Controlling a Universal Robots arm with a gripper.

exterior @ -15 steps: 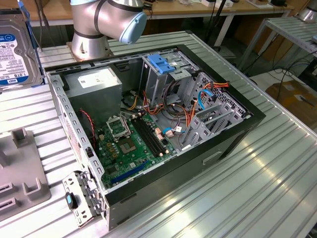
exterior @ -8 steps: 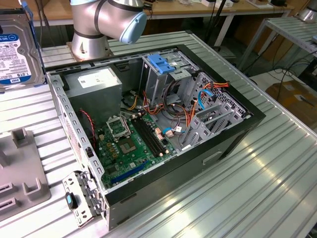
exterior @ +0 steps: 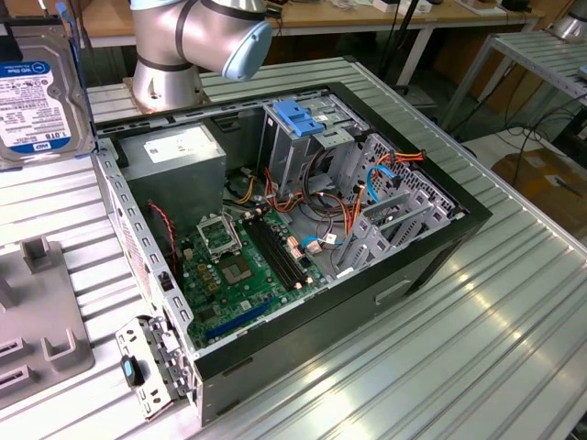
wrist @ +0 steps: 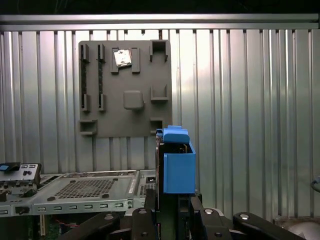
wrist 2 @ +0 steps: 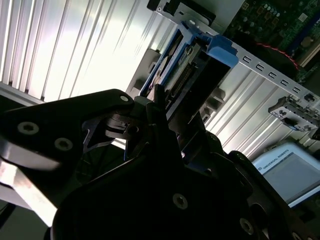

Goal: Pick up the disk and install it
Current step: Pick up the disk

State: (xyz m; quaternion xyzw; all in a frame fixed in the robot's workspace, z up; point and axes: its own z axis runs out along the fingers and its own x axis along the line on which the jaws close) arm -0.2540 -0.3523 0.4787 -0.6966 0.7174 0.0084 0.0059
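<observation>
The disk (exterior: pixel 32 101) hangs in the air at the exterior view's far left, above the ribbed table, its white and blue label facing the camera and a blue rail along its edge. In the first wrist view the disk (wrist: pixel 177 160) stands on edge, its blue carrier rising from between the black fingers of my gripper (wrist: pixel 170 210). The second wrist view shows the disk's connector end and blue rail (wrist 2: pixel 200 55) just past the gripper (wrist 2: pixel 165 115). The gripper is shut on the disk.
An open computer case (exterior: pixel 367 302) lies on the table, with a motherboard (exterior: pixel 238 266), a power supply (exterior: pixel 174 151) and a tall grey cage topped by a blue bracket (exterior: pixel 298 117). A grey fixture plate (exterior: pixel 46 339) sits at the left. The arm's base (exterior: pixel 183 46) stands behind the case.
</observation>
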